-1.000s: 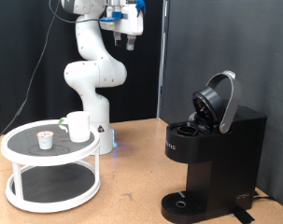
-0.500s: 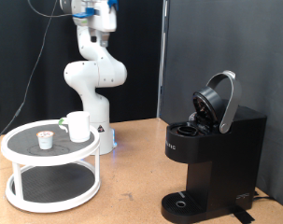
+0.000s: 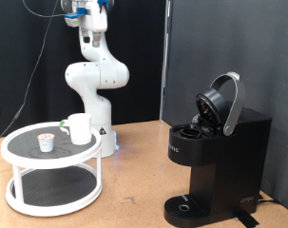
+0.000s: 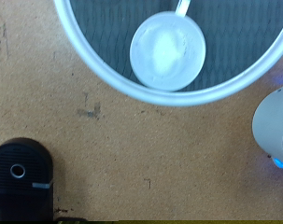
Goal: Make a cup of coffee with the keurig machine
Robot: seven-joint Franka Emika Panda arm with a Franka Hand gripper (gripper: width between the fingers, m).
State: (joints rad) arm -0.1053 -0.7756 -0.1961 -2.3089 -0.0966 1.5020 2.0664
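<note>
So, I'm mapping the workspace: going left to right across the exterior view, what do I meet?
Small pod → cup on the white round stand → robot base → keurig machine, lid open.

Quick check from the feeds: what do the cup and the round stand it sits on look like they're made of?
The cup: glossy white, thick-walled, probably glazed ceramic. The round stand: white-coated rims, likely painted metal, with dark mesh shelves, the weave showing in the wrist view. The gripper is visible at the top of the exterior view.
</note>
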